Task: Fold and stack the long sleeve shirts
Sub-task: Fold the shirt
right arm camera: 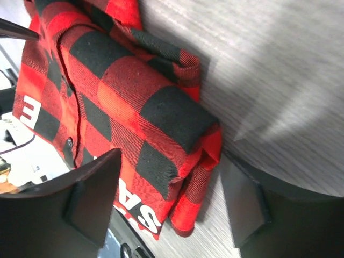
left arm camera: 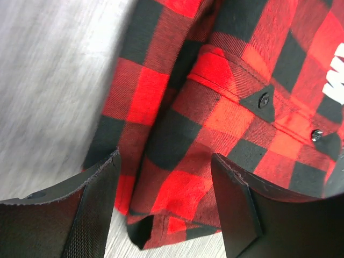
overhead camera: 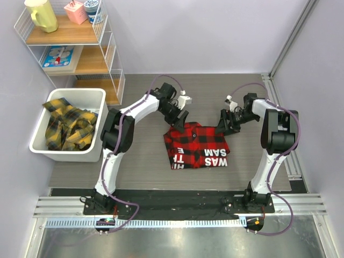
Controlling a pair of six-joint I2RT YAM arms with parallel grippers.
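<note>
As the overhead view is read from the left, a wire shelf [overhead camera: 59,35] is found in the far left corner, with a yellow jug [overhead camera: 42,14], a pink box [overhead camera: 76,12] and a cup [overhead camera: 92,9] kept on its top board.

Next item: a white bin [overhead camera: 75,92], set on the table [overhead camera: 140,156] in front of the shelf. Yellow-and-black checked shirts [overhead camera: 67,126] are piled loosely inside it.

Next item: the left gripper [overhead camera: 181,116], held over the far left corner of the red-and-black shirt [overhead camera: 196,144]. In its wrist view the fingers [left arm camera: 102,183] are seen apart, with cloth below the gap and nothing clamped.

Next item: the red-and-black shirt itself, folded to a compact rectangle and laid flat on the table between the two arms, well apart from the bin. White lettering [overhead camera: 209,161] is shown along its near edge.

Last item: the right gripper [overhead camera: 223,122], held at the far right corner of the same shirt. Its fingers [right arm camera: 97,183] are seen apart, and the folded corner is seen below and between them, not gripped.
</note>
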